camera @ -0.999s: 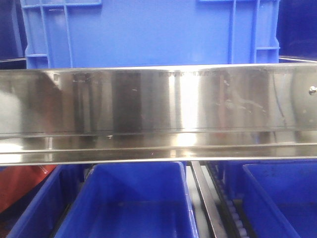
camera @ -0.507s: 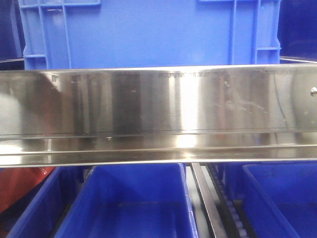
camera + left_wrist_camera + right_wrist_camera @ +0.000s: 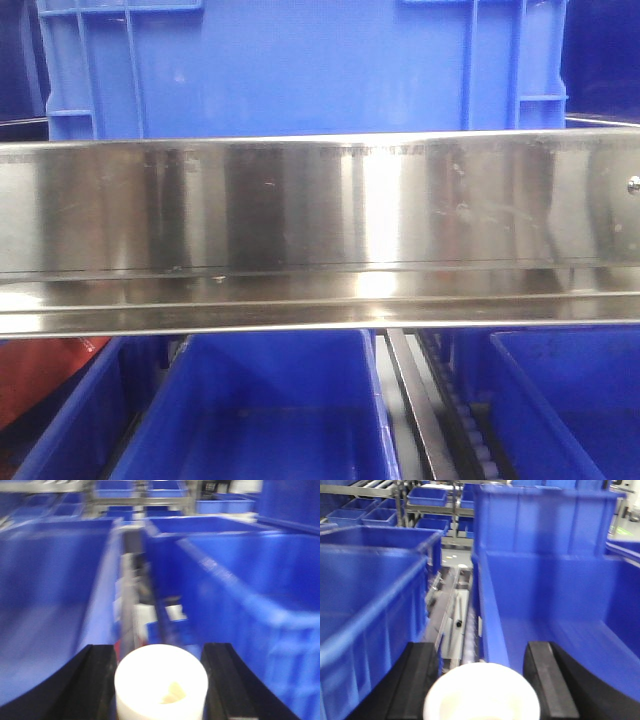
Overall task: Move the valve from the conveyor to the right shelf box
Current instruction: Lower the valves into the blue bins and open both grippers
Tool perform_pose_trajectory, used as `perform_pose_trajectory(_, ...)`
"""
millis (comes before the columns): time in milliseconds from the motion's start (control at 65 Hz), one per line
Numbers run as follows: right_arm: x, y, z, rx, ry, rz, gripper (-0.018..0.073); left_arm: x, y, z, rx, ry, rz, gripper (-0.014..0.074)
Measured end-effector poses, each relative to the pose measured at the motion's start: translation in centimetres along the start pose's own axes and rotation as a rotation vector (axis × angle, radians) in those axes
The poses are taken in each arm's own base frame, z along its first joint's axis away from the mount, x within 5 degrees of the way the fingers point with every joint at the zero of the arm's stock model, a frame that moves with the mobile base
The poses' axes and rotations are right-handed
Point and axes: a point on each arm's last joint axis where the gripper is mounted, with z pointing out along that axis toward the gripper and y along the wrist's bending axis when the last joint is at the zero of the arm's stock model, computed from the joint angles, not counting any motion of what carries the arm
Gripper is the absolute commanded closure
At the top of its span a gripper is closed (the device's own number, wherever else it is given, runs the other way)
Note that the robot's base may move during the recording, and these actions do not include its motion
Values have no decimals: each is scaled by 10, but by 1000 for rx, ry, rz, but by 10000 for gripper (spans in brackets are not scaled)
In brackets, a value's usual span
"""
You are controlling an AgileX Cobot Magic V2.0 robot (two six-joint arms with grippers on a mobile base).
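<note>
A white cylindrical valve (image 3: 161, 682) sits between the black fingers (image 3: 95, 685) of my left gripper (image 3: 160, 680), filling the gap and touching both. A second white valve (image 3: 481, 692) fills the gap of my right gripper (image 3: 482, 680); its rim overlaps the fingers (image 3: 545, 680), so the contact itself is hidden. The left gripper hangs over the gap between two blue shelf boxes (image 3: 250, 590). The right gripper is beside an open blue box (image 3: 560, 615) on its right. The conveyor is out of view. Neither gripper shows in the front view.
A polished steel shelf rail (image 3: 320, 230) spans the front view, with a large blue crate (image 3: 300, 65) behind it and blue bins (image 3: 270, 410) below. Roller tracks (image 3: 457, 615) run between the boxes. More blue bins (image 3: 425, 497) stand on far racks.
The front view is almost the same; only the reflections on the steel rail have shifted slightly.
</note>
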Motion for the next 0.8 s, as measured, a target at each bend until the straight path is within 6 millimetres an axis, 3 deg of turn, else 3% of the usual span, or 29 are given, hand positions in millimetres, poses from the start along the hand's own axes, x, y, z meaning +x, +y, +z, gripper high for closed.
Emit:
perform_pose_trajectory(184,-34,24,38,-138,-6,-14,721,-48,-17,38,129,-11,26,708)
perform_pose_trajectory(323,-50,54,75,-254,13,-28,721,-79,-39,82,219,0,40,708)
perform_pose_trajectory(384,-56,73,94,-309,15,-34,721,-88,-54,111,262,19,50,708)
perform_pose_trajectory(477,-56,99,125,-365,23,-41,721,-100,-75,144,313,24,57,708)
perform_pose_trajectory(584,-53,123,155,-400,16,-41,721,-96,-104,183,369,63,70,708)
perform_pose_trajectory(799,-21,143,203,-402,90,-55,721,-70,-132,228,406,152,81,708)
